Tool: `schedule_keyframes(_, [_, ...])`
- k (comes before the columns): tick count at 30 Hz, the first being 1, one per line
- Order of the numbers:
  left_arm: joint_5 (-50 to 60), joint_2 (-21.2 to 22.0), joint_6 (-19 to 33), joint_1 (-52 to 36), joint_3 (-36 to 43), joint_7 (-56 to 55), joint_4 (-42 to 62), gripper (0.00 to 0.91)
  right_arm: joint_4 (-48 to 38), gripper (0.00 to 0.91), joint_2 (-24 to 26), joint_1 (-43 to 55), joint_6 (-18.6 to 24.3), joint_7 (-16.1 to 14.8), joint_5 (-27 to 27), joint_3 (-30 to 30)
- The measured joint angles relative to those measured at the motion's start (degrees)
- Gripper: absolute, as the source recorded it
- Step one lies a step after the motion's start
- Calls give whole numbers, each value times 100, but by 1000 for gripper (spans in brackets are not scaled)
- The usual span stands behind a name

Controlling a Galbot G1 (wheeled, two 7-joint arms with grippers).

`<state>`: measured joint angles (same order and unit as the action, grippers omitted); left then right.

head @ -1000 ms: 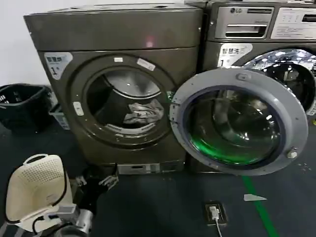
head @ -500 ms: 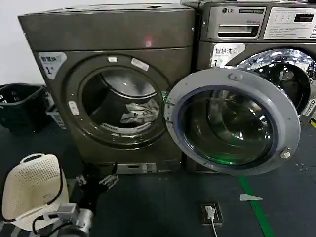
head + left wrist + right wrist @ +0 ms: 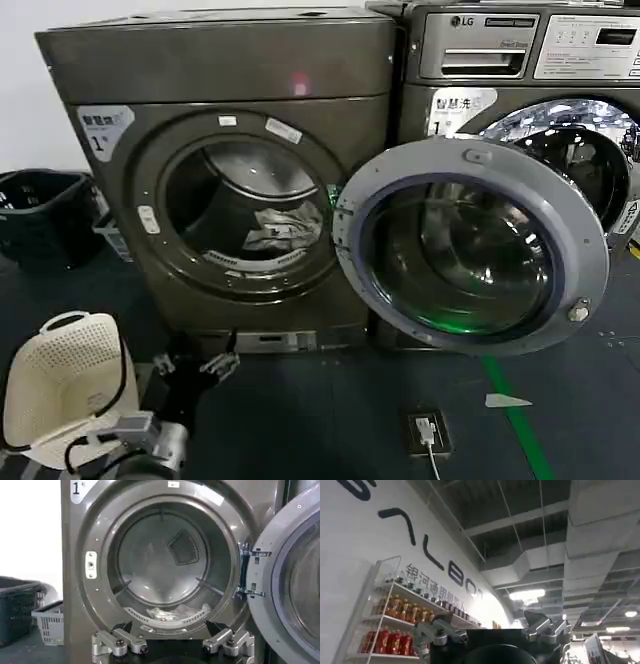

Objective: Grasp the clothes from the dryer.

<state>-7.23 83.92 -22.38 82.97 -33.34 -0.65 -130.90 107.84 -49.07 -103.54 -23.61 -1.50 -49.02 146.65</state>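
The dryer (image 3: 235,170) stands with its round porthole uncovered and its grey-rimmed glass door (image 3: 470,245) swung wide to the robot's right, where it hides much of the lower front of the LG machine (image 3: 520,60) beside it. Inside the drum, low and towards the right of the opening, lie the clothes (image 3: 285,228), a small crumpled heap of pale grey and white fabric; the drum's front lip cuts off its lower edge, and from the left wrist camera the clothes (image 3: 175,612) show as a thin strip just above that lip. The left gripper (image 3: 195,368) hangs low in front of the dryer's base, well short of the porthole, dark against the dark floor and hard to make out from the head; from its own wrist camera its fingers (image 3: 117,642) are spread wide apart and hold nothing. The right gripper (image 3: 492,632) points up towards a ceiling and a wall with shelves of bottles (image 3: 395,625), its fingers seemingly parted and empty, though their tips are partly cut off. A cream perforated basket (image 3: 65,380) sits at the robot's lower left, and a dark laundry basket (image 3: 40,215) stands left of the dryer, cut by the frame edge
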Motion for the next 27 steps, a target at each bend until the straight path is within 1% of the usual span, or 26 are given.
schedule_keyframes(27, [-50,56,65,-60,-53,10,72,907,1,907,13,32,29,-45,22,-8])
